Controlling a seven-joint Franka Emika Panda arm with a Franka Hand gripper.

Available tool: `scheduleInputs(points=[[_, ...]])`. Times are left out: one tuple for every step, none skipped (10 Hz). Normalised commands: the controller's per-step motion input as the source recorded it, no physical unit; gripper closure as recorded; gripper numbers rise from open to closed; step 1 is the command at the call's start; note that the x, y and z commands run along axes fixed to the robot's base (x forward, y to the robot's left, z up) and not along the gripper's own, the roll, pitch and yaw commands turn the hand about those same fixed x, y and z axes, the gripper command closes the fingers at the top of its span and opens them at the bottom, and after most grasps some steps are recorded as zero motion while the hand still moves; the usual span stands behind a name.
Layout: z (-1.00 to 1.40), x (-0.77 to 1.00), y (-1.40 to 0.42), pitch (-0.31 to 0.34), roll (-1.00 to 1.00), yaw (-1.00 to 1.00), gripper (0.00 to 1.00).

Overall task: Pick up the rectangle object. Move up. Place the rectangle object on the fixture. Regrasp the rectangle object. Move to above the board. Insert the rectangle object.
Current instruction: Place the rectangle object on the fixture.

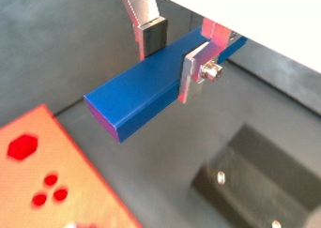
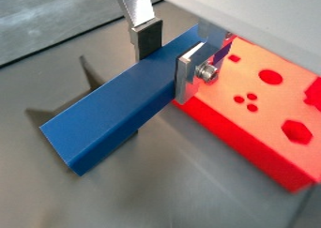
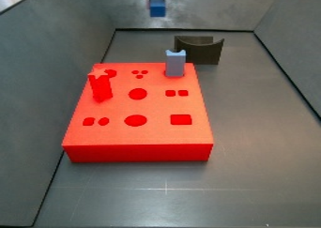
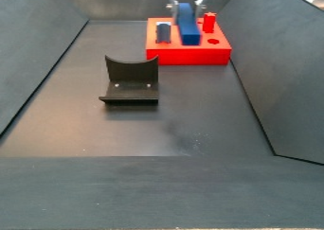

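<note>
Clamping the rectangle object (image 2: 119, 110) mid-air, the gripper (image 2: 170, 55) hangs above the floor beside the board (image 4: 190, 52)

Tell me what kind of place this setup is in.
Likely a robotics test cell for peg-insertion work, not a home or shop: a dark walled enclosure, the board with shaped holes, the fixture on the floor, and the gripper holding the rectangle object in the air.
</note>
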Motion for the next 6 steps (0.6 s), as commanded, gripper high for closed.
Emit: scheduleInputs(points=[[-0.12, 1.0, -0.44, 0.029, -0.06, 0.01, 1.0], [-0.11, 1.0, -0.4, 0.034, -0.03, 0.01, 1.0], [-0.11, 1.0, -0.36, 0.041, -0.01, 0.01, 1.0], [-0.1, 1.0, -0.31, 0.052, 0.03, 0.02, 1.0], [-0.09, 1.0, -0.27, 0.061, 0.05, 0.02, 1.0], [-0.08, 1.0, -0.23, 0.068, 0.07, 0.03, 1.0]])
